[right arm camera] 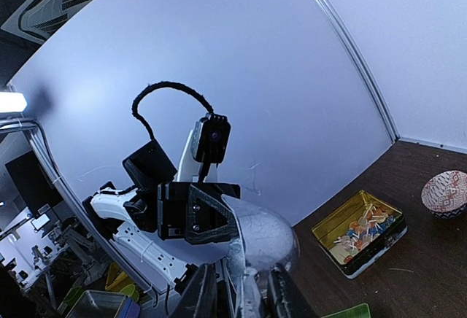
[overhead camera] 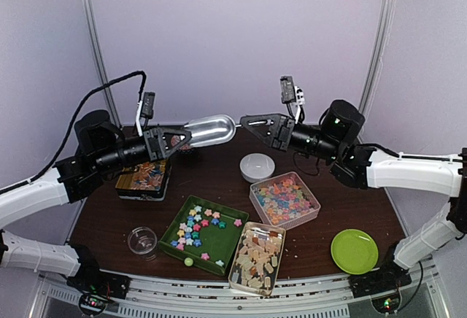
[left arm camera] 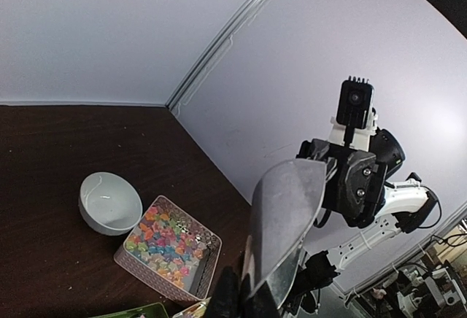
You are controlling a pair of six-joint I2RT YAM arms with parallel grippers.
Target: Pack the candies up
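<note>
Brown tabletop (overhead camera: 219, 179), candies (overhead camera: 195, 225) near front edge

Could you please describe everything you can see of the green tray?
The green tray is a shallow, dark green rectangle with a raised rim, seemingly metal or plastic. It lies flat, slightly askew, on the brown table near the front, between a glass cup and a clear tub close against its right side. Pastel star candies scatter inside, mostly leftward; nothing grips it.
</note>
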